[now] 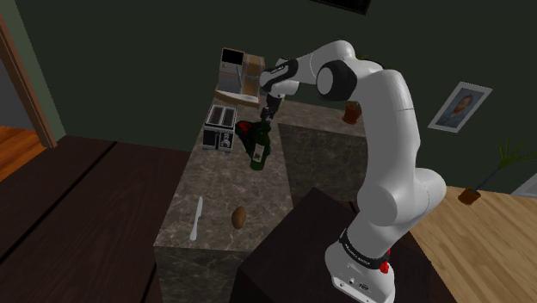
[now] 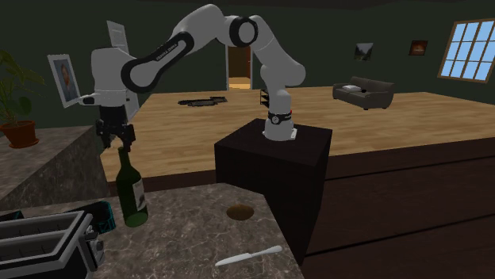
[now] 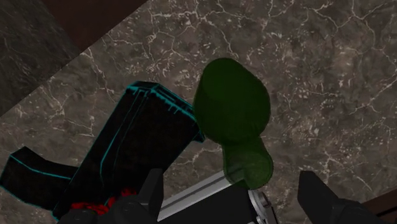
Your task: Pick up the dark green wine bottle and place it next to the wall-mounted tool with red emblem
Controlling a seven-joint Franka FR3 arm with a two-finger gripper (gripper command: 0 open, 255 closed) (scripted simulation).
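Dark veined stone counter [image 1: 215, 185], dim room with green walls.

- Dark green wine bottle [image 1: 258, 148] stands upright on the counter, close to the counter's edge on the shoulder view's right.
- Gripper [image 2: 116, 143] hangs directly over the bottle, level with the top of its neck. Wrist view: fingers [image 3: 316, 194] stand apart on either side of the neck, a gap showing on both sides; nothing is grasped.
- Black tool with cyan edges [image 3: 137, 143] and red markings lies on the stone just beside the bottle's shoulder, between the bottle and the toaster [image 1: 220, 127].
- Toaster sits further from that edge, at the shoulder view's left of the bottle.
- Open stone runs from the bottle toward the near end of the counter, where a white knife [image 1: 197, 218] and a brown oval object [image 1: 239, 217] lie, well apart from the bottle.
- Dark box stand [image 2: 278, 158] sits beside the counter's edge.
- Beyond: wood floor [image 2: 381, 119], sofa [image 2: 363, 93], window [image 2: 470, 47].
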